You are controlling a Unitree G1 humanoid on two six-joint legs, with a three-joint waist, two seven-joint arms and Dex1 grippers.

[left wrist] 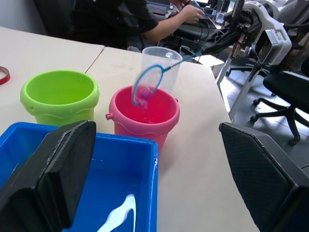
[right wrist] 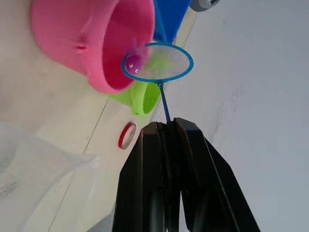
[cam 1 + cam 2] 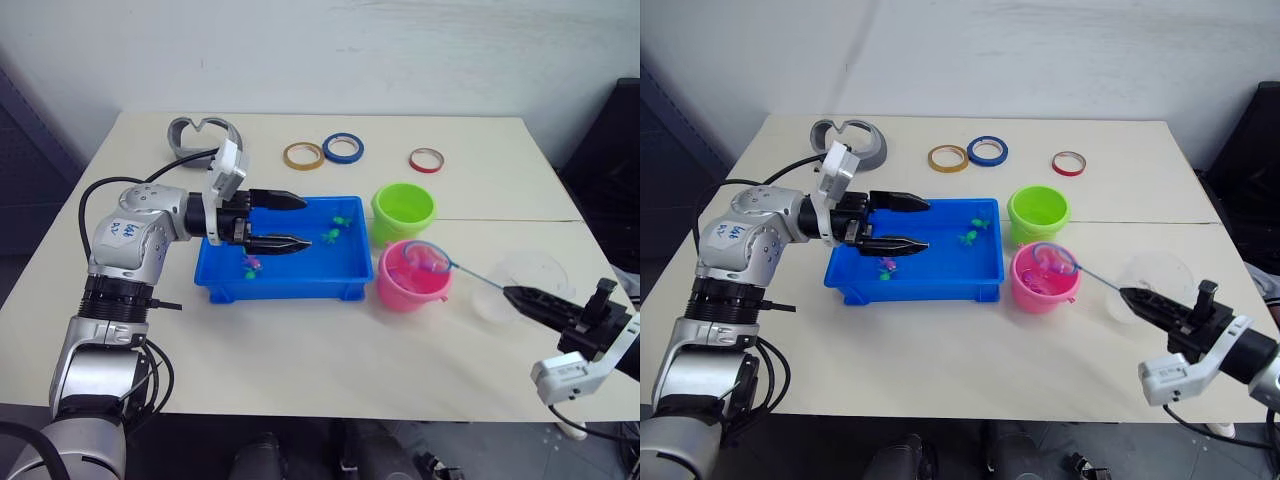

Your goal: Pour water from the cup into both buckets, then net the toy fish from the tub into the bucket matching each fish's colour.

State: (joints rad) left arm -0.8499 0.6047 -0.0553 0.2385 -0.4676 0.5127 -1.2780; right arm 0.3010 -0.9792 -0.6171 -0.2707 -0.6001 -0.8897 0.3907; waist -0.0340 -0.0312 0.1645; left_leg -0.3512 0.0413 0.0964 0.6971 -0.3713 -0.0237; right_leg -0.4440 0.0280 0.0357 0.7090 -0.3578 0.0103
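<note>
The blue tub sits mid-table with green fish and a pink fish inside. My left gripper hovers open over the tub's left half, holding nothing. To the tub's right stand the lime green bucket and, nearer, the pink bucket. My right gripper is shut on the net's thin handle. The net's blue hoop hangs over the pink bucket's mouth with a small pink fish in it. The clear cup stands upright beside the right gripper.
Yellow, blue and red tape rolls lie near the table's far edge, with a grey curved object at the far left. Beyond the table's right side are a seated person and office chairs.
</note>
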